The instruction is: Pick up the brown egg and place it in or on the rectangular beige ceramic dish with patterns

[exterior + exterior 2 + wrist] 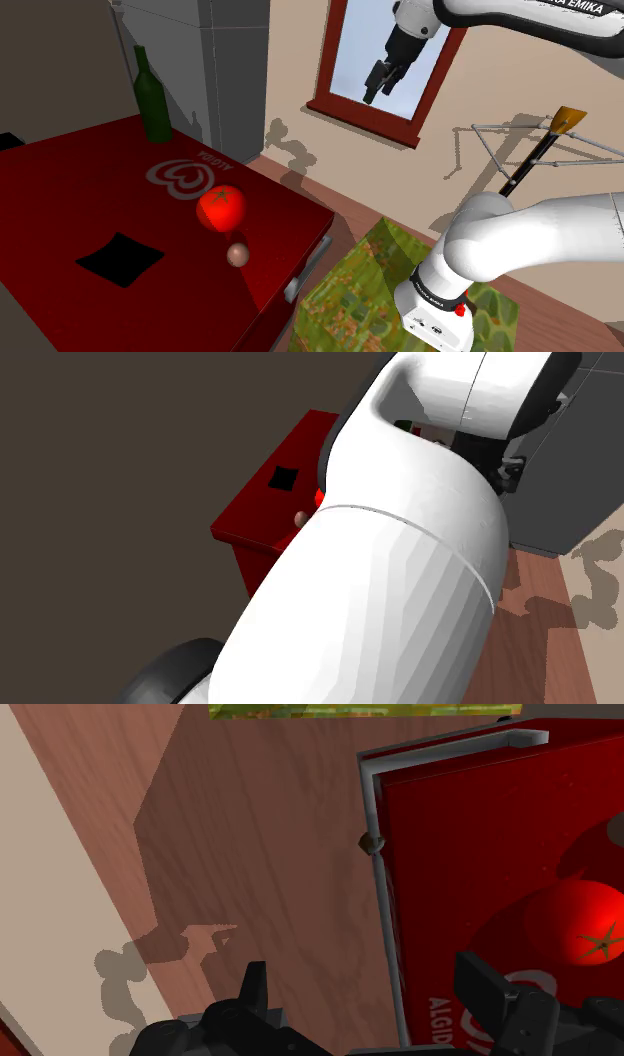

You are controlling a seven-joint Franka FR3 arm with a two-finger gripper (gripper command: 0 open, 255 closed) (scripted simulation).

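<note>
The egg (237, 254) is small, round and pale pinkish brown. It lies on the red worktop (90, 190) near its edge, just beside a tomato (221, 208). The dish (120, 258) is drawn as a flat black rectangle lying on the same worktop, apart from the egg.

1. We see a red chest top (90, 190) carrying everything, with a white swirl logo (185, 178) printed on it
2. We find a green bottle (152, 95) upright at its far corner
3. We note a red tomato (221, 208) just beside the logo, and a small brownish egg (237, 254) near it, by the edge
4. We see a flat black square (120, 258) well apart from the egg, to the shoulder view's left
</note>
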